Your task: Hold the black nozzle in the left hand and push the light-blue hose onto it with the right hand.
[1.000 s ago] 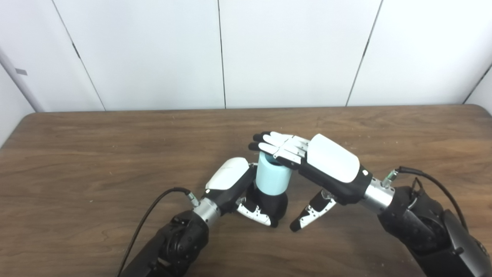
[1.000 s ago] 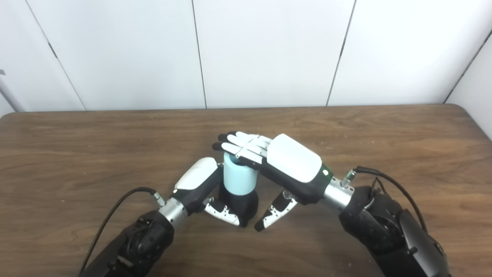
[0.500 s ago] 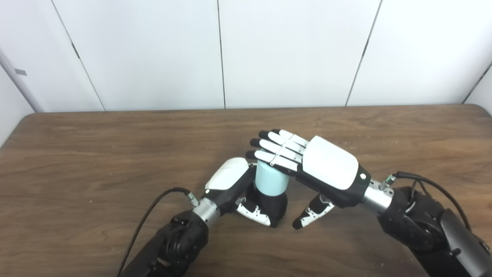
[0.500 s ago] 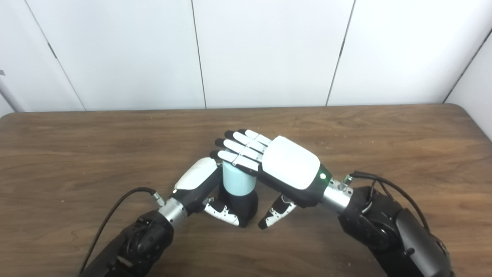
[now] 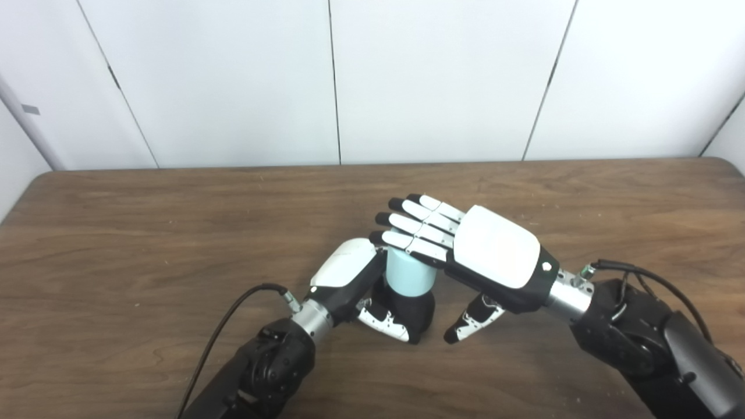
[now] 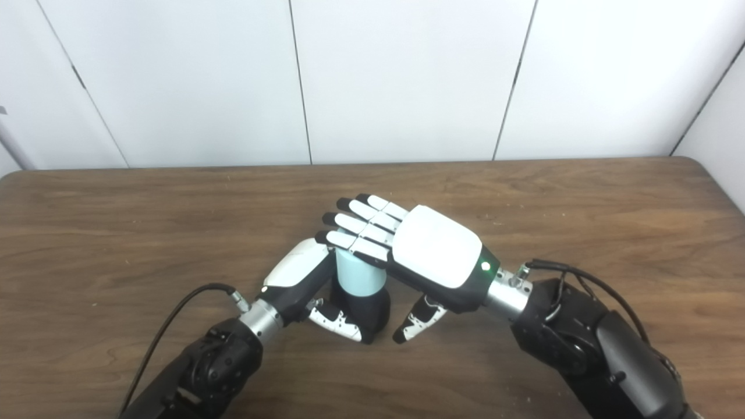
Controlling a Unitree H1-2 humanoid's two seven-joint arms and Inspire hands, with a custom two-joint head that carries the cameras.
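**Ana:** Left eye view first: what do you make of the left hand (image 5: 356,279)?

**Ben:** It is wrapped around the black nozzle (image 5: 414,311), thumb across the near side and the white back of the hand turned up and to the left. The nozzle stands upright on the wooden table (image 5: 145,233), roughly at the middle and toward the near edge.

**Ana:** And the light-blue hose (image 5: 407,273)?

**Ben:** A short pale cylinder, upright, sitting on top of the nozzle. Its lower end meets the nozzle's black body; I cannot tell how deep it goes inside.

**Ana:** Is the right hand (image 5: 474,256) gripping it?

**Ben:** No. That hand is flat, its fingers (image 5: 407,224) stretched out straight and a little spread, lying across the top end of the hose. The palm faces down, the white back faces the camera. It holds nothing; it only rests on the hose's top.

**Ana:** Where is its thumb?

**Ben:** Hanging down below the palm, its dark tip well above the table just to the right of the nozzle, apart from it.

**Ana:** The right eye view agrees?

**Ben:** Yes. Same arrangement: the left hand clasping the nozzle's base, the hose between the two hands, the right hand's fingers covering its rim. A black cable (image 6: 174,314) loops from the left wrist across the table.
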